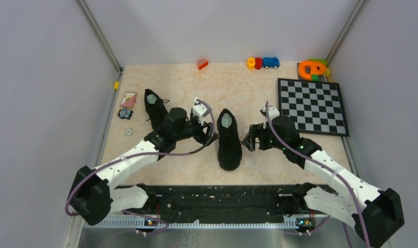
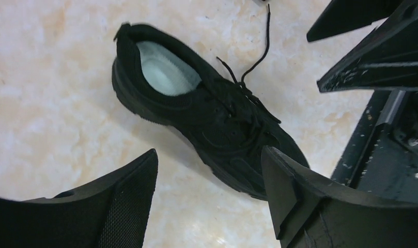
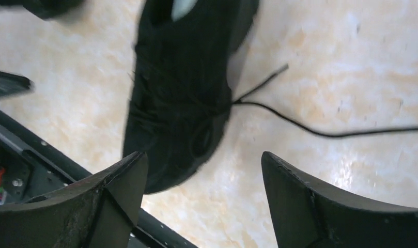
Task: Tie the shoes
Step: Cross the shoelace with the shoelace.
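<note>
Here, on the table, one shoe lies mid-frame, toe toward the bottom, between both pincers. The other shoe sits upper left, partly hidden by the left arm. The left pincer and right pincer gape wide, holding nothing. A loose lace trails right, blurred.

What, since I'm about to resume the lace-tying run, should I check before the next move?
1. Left gripper open and holding nothing: ok.
2. Right gripper open and holding nothing: ok.
3. Centre shoe upright on the table, between both grippers: ok.
4. Lace ends lying loose on the table beside that shoe, free to grasp: ok.
5. Bow on the centre shoe: none visible, not ok.
6. Second shoe tied: partly hidden by the left arm, cannot tell.
</note>
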{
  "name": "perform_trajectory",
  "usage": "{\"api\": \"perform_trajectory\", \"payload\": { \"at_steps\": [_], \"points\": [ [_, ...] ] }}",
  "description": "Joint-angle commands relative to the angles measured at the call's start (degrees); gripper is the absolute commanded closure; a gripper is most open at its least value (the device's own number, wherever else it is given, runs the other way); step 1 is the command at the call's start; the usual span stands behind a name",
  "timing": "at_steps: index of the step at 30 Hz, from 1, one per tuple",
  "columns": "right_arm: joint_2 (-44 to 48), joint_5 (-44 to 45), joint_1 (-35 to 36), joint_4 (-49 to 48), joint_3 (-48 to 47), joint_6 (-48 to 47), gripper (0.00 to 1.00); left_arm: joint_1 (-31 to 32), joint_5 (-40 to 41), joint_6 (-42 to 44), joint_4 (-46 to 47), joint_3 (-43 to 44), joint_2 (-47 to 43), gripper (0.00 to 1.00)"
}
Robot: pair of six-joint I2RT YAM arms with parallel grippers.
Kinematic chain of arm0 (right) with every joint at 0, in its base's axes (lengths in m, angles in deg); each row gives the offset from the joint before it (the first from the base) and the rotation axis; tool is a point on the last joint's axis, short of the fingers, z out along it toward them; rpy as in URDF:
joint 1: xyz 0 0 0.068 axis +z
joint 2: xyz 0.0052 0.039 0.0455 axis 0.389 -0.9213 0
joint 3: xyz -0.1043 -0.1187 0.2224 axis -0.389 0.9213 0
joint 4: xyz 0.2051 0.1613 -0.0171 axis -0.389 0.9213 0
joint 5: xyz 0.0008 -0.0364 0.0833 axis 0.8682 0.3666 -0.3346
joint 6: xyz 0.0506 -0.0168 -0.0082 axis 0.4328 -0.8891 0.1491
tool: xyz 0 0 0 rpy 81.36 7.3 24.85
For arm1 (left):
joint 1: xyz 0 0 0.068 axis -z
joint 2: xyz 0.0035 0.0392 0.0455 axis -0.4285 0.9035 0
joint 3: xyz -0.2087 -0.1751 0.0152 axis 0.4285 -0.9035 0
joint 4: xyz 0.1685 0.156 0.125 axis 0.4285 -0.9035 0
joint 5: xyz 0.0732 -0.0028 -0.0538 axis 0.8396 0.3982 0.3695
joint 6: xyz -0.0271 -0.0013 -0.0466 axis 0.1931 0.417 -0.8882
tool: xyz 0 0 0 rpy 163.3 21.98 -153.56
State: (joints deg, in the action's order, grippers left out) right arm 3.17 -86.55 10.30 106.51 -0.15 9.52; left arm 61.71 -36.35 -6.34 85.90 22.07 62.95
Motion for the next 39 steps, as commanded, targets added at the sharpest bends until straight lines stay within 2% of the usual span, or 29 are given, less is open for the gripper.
{"api": "perform_trajectory", "payload": {
  "at_steps": [1,3,6,8,12,17,21,24,29,30,31,33,36,39],
  "points": [
    [2.68,2.37,-0.41,-5.46,5.35,-5.06,0.26,0.26,-4.35,18.0,4.49,5.83,4.04,0.23],
    [2.25,2.2,-0.41,-7.63,7.63,-8.66,0.35,0.24,-6.8,23.76,1.34,8.57,6.32,0.23],
    [0.7,0.17,-0.41,-11.77,10.37,-12.29,0.37,0.23,-7.73,29.93,-1.3,11.66,9.41,0.24],
    [-2.53,1.95,-0.41,-10.69,9.13,-11.95,0.43,0.23,-7.69,32.74,-1.36,13.04,11.07,0.25],
    [-11.12,3.21,-0.41,-4.11,2.64,-16.48,0.27,0.23,-8.28,36.41,-2.83,15.05,13.62,0.28],
    [-16.81,4.65,-0.32,-6.33,0.4,-21.04,0.25,0.23,-9.47,37.46,-2.07,15.23,14.55,0.29],
    [-22.28,6.13,-0.32,-7.78,-1.79,-25.93,0.29,0.14,-11.15,38.51,-0.42,14.72,14.95,0.3],
    [-27.13,5.92,-0.41,-6.45,-4.89,-29.0,0.41,0.17,-10.79,39.38,-0.48,14.58,15.38,0.3],
    [-32.15,5.83,-0.38,-8.45,-5.92,-29.48,0.46,0.15,-9.94,40.11,-0.31,14.2,15.33,0.3],
    [-32.52,5.87,-0.45,-9.03,-5.89,-29.39,0.53,0.13,-10.08,40.03,-0.04,14.08,15.31,0.3],
    [-32.72,5.83,-0.6,-9.1,-5.95,-29.31,0.64,0.16,-10.37,40.09,-0.04,14.08,15.32,0.31],
    [-32.28,2.92,-1.73,-8.91,-6.09,-28.67,0.98,0.08,-10.88,40.48,-0.4,14.05,15.4,0.31],
    [-26.98,-3.04,-4.84,-10.79,-3.99,-26.87,1.0,0.13,-11.39,42.49,-1.34,14.31,15.95,0.31],
    [-16.73,-4.08,-6.67,-14.04,-0.65,-24.72,1.0,0.16,-12.03,44.87,-1.36,14.53,16.57,0.32]
  ]
}}
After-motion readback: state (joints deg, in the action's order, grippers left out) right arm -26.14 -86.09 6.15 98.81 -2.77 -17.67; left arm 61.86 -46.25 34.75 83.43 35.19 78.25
